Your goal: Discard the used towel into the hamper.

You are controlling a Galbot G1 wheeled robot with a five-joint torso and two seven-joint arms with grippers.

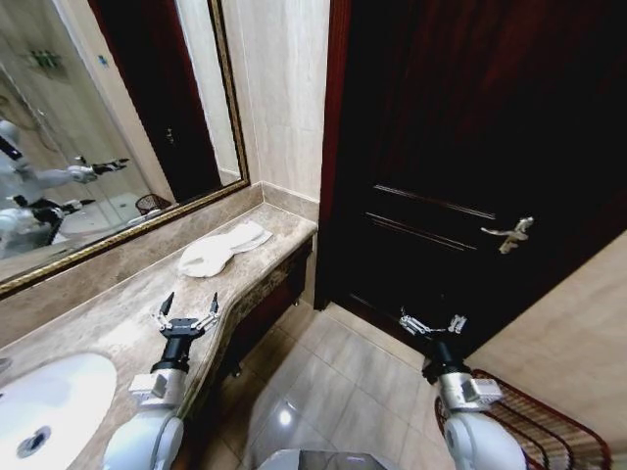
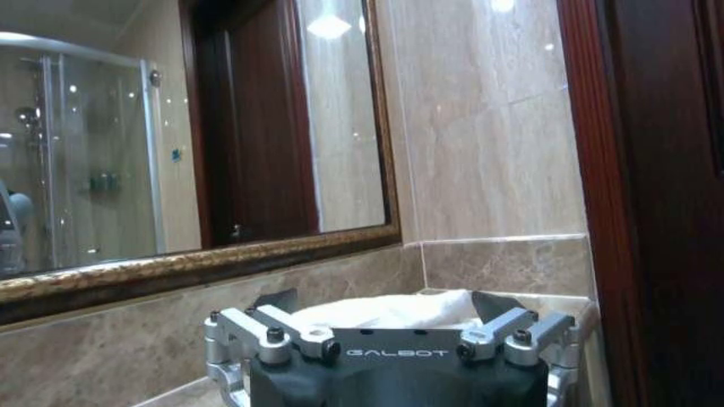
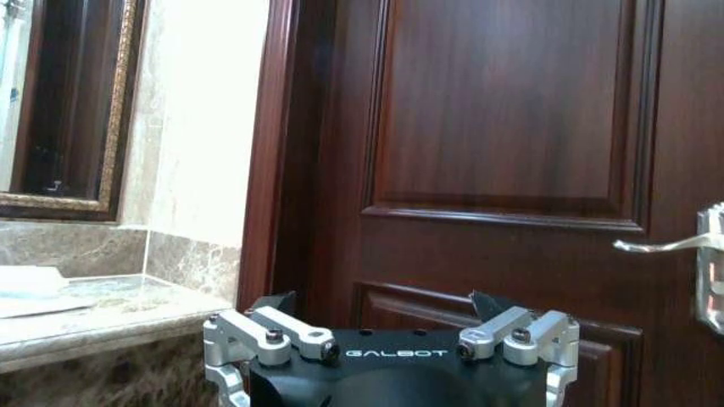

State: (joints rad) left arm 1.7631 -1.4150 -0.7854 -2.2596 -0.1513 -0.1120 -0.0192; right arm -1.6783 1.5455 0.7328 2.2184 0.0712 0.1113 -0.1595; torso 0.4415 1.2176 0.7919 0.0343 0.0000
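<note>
A crumpled white towel (image 1: 221,249) lies on the marble counter (image 1: 118,313) near its far end, by the wall. In the left wrist view the towel (image 2: 391,309) shows beyond my left gripper (image 2: 385,307). My left gripper (image 1: 186,309) hovers open over the counter, a short way before the towel. My right gripper (image 1: 431,324) stands open in the air above the tiled floor, in front of the dark door. The hamper (image 1: 537,429), dark reddish-brown open weave, stands on the floor at the lower right, beside my right arm.
A white sink (image 1: 39,401) is set in the counter's near end. A gold-framed mirror (image 1: 108,127) hangs above the counter. The dark wooden door (image 1: 470,157) with a silver lever handle (image 1: 511,233) is shut. Tiled floor (image 1: 333,382) lies open between counter and door.
</note>
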